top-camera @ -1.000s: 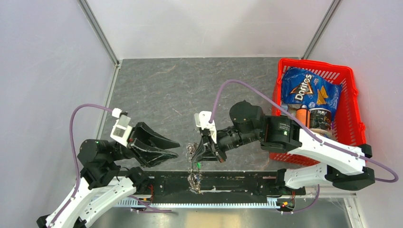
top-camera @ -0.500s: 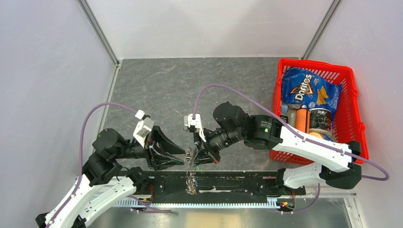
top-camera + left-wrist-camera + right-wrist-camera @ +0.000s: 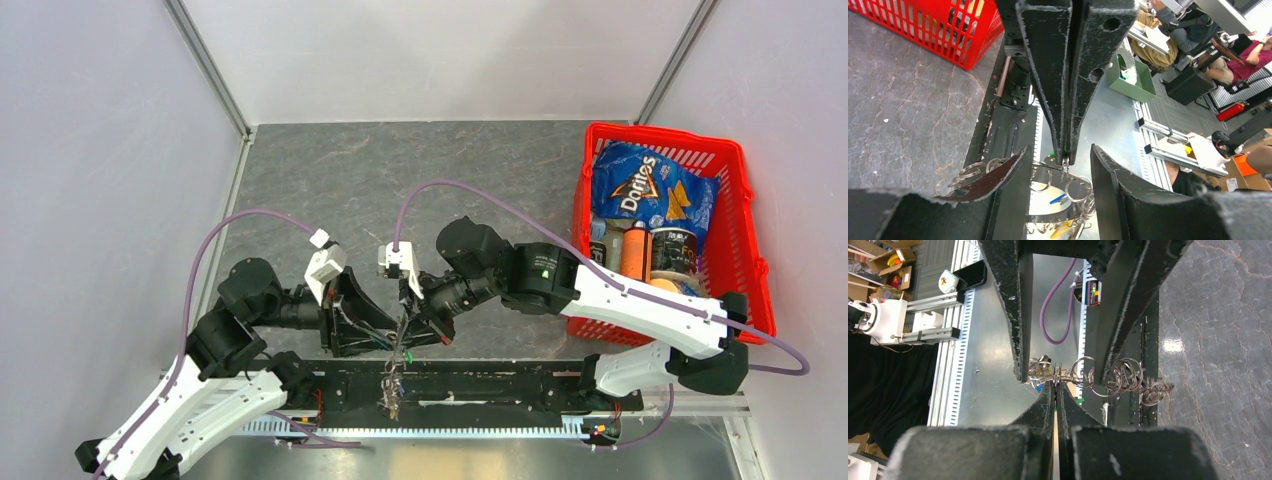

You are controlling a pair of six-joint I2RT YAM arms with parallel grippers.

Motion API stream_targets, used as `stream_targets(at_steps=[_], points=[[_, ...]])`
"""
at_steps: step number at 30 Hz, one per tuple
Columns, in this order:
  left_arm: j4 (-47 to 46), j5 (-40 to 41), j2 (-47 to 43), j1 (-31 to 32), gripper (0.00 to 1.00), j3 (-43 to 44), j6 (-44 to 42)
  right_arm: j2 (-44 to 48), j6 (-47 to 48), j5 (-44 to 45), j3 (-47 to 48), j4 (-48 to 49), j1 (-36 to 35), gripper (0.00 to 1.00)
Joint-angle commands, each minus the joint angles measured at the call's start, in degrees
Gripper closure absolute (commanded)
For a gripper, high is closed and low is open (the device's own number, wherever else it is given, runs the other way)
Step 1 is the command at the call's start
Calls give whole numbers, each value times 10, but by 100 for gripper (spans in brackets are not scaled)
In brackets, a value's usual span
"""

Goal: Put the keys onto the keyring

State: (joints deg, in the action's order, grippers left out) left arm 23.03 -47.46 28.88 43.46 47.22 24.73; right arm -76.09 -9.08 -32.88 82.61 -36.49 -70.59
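Keyring [image 3: 1048,371], a tangled bunch of wire rings, is held off the surface [image 3: 400,190] at its near edge, over the black rail between the arm bases. Right claw [image 3: 1055,386] is closed, pinching one ring at its tip. Left claw [image 3: 385,332] is spread wide, one finger on either side of the bunch; contact cannot be confirmed. Green speck visible among the rings; separate keys too small to tell apart.
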Motion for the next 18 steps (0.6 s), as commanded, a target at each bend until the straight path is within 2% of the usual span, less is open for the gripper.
stream_targets(at_steps=[1, 4, 11, 18], points=[[-4, -30, 6, -1, 49, 16, -21, 3, -6, 3, 25, 44, 4, 100], [-4, -38, 12, 0, 53, 14, -21, 4, -7, 5, 27, 47, 6, 100], [4, -42, 12, -1, 55, 10, -25, 8, -7, 14, 27, 47, 8, 100], [11, -46, 15, -1, 63, 9, -29, 10, -8, 14, 27, 46, 11, 100]])
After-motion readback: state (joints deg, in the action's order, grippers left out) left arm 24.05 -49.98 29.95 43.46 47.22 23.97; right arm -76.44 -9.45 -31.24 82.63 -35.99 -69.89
